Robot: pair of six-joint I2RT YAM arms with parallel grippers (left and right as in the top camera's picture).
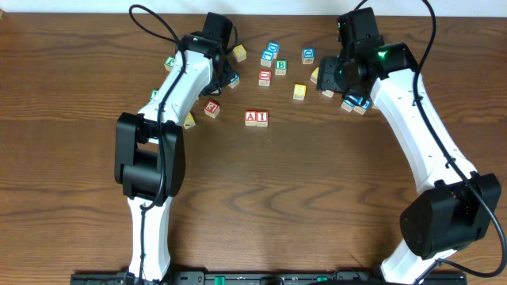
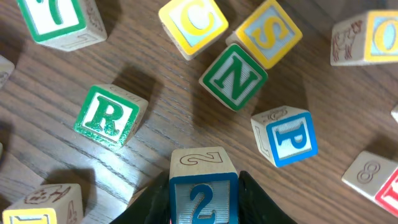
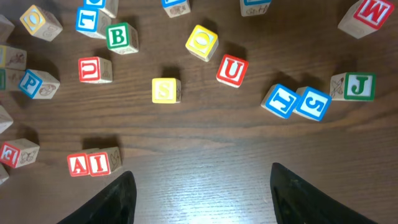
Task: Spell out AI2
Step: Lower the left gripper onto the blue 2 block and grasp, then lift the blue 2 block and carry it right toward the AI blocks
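**2 cube** [image 2: 203, 200]: its blue numeral faces you in the left wrist view. It is clamped between the fingers [image 2: 152, 202] of the left gripper [image 2: 204, 183], which press on its two sides. You find this gripper toward the far edge of the worktop [image 1: 317, 198], on the left arm's side of centre.

**A cube** [image 1: 251, 118] and **I cube** [image 1: 262, 118]: they lie touching side by side near the middle of the worktop, red letters up. The A is on the left arm's side, and both are well apart from the 2 cube.

**Around the held cube**: a green R cube [image 2: 107, 117], a green N cube [image 2: 234, 76] and a blue P cube [image 2: 287, 138] lie on the wood.

**Right gripper** [image 3: 202, 173]: it hangs near the far edge, on the right arm's side of centre. Its fingers are spread wide with nothing between them. A red U cube [image 3: 231, 70] and a yellow S cube [image 3: 165, 90] lie in front of it.
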